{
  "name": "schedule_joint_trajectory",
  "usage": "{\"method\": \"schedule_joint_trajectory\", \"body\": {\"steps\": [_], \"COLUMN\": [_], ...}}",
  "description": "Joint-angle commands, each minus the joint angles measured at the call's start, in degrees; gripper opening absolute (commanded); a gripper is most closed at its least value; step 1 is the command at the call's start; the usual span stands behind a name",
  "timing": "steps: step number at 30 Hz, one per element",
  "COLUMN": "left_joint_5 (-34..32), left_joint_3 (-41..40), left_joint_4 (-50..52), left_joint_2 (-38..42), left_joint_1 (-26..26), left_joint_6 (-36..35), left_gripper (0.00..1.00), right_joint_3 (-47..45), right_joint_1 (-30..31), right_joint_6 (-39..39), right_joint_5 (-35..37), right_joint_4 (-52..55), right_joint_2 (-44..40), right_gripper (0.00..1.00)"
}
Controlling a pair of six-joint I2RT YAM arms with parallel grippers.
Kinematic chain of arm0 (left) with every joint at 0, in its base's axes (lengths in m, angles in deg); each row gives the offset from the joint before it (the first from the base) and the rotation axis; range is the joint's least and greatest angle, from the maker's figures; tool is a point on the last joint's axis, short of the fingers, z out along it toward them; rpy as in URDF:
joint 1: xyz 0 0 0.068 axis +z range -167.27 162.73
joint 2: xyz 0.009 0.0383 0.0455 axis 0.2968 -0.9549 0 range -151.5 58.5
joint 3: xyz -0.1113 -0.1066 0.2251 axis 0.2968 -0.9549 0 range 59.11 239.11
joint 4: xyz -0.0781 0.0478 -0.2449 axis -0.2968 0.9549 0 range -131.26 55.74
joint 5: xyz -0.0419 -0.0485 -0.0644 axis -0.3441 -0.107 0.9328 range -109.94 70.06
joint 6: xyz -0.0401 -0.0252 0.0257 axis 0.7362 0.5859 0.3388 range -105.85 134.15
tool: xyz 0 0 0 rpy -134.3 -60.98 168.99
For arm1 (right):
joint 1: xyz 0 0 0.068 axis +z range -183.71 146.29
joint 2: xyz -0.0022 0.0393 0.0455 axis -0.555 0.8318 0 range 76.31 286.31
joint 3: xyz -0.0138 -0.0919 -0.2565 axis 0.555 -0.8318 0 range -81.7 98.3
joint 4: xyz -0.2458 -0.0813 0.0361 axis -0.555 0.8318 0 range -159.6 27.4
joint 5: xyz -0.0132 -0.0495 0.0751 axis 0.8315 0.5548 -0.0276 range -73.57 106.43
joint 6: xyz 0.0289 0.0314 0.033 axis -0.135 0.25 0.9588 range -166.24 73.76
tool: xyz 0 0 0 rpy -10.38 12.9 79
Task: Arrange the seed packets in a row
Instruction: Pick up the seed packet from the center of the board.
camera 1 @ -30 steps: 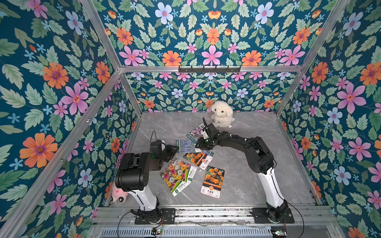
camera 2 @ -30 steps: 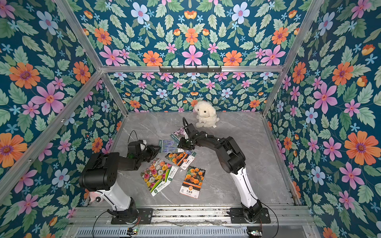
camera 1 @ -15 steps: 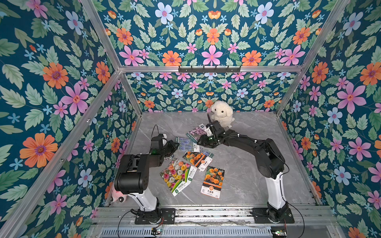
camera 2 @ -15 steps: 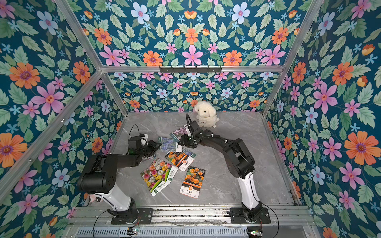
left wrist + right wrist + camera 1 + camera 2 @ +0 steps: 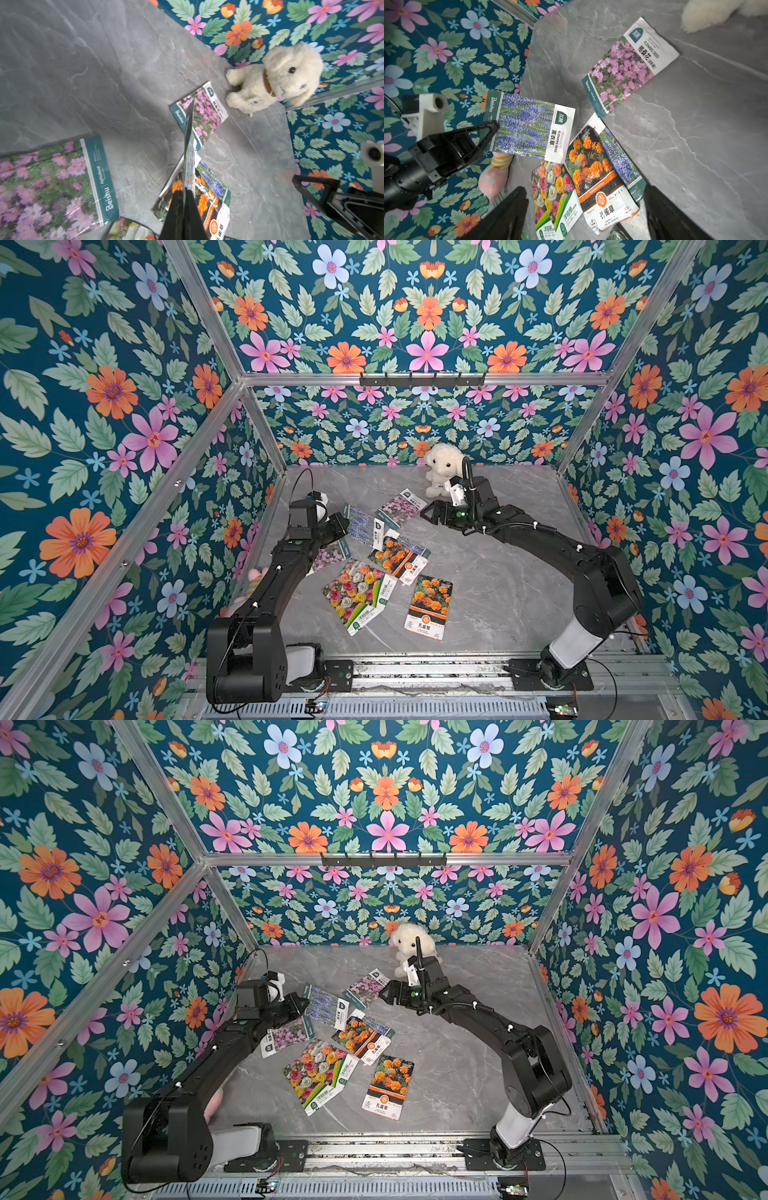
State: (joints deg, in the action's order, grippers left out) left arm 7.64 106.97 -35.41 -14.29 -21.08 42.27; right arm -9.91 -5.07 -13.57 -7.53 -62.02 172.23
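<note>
1. Eight seed packets (image 5: 318, 1073) scattered on the grey tabletop (image 5: 498, 593) in front of the white plush dog (image 5: 442, 468), several overlapping; no row formed yet.
2. Pinched by the left gripper (image 5: 495, 126), fingers pressed together on one short edge: a lavender packet (image 5: 527, 128), raised off the surface, well apart from the dog. Likely failure: glossy film sliding out of so narrow a grip, or swinging in transit and landing askew.
3. Spread wide and empty: the right gripper (image 5: 428, 515), hovering near the dog, beside the pink-purple packet (image 5: 401, 506) that lies nearest it. Likely failure: knocking the dog on a further reach and tipping it onto that packet.
4. Farther from the dog: a marigold packet (image 5: 399, 558) lying across a second lavender packet (image 5: 618, 158). Likely failure: taking both in one pinch, or dragging the lower one along.
5. Farther again from the dog: two multicolour packets (image 5: 357, 597), one upon the other. Same double-pick hazard; also fingertips skidding over flat film with no raised edge to catch.
6. Partly beneath the left arm, well away from the dog: a second pink-purple packet (image 5: 286, 1036). Likely failure: swept aside by the forearm during the carry.
7. Both arms reaching over one small cluster; possible contact between them if moved together.
</note>
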Motion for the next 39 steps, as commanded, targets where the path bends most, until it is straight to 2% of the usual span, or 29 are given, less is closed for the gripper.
{"method": "schedule_joint_trajectory", "body": {"steps": [1,5,10,16,22,32,37,39], "left_joint_5": [4.64,9.19,10.31,13.98,18.24,22.32,23.16,22.49], "left_joint_3": [2.89,6.1,10.8,14.58,15.13,14.98,14.94,14.8], "left_joint_4": [4.22,1.29,-1.72,-5.89,-9.36,-10.69,-9.3,-9.04], "left_joint_2": [-0.13,-2.85,-8.16,-13.3,-14.66,-14.82,-14.33,-14.29], "left_joint_1": [-1.54,-5.43,-12.58,-17.09,-17.98,-18.08,-18.07,-18.09], "left_joint_6": [-3.83,-3.12,-2.47,-0.45,0.7,0.19,-1.56,-1.77], "left_gripper": [0.0,0.0,0.0,0.0,0.0,0.0,0.0,0.0], "right_joint_3": [2.19,5.47,9.1,7.6,4.55,8.95,10.02,9.82], "right_joint_1": [-0.04,-0.01,-0.77,-4.28,-7.1,-8.05,-8.43,-8.42], "right_joint_6": [-5.91,-9.59,-13.53,-14.29,-15.82,-20.23,-22.29,-23.27], "right_joint_5": [-2.54,-3.52,-5.79,-13.41,-20.07,-21.8,-25.07,-26.13], "right_joint_4": [0.95,2.95,6.25,6.12,4.18,8.25,9.26,10.01], "right_joint_2": [-0.34,-0.38,1.63,2.92,2.84,7.02,7.89,7.63], "right_gripper": [0.95,0.99,0.99,0.98,0.91,0.81,0.78,0.74]}}
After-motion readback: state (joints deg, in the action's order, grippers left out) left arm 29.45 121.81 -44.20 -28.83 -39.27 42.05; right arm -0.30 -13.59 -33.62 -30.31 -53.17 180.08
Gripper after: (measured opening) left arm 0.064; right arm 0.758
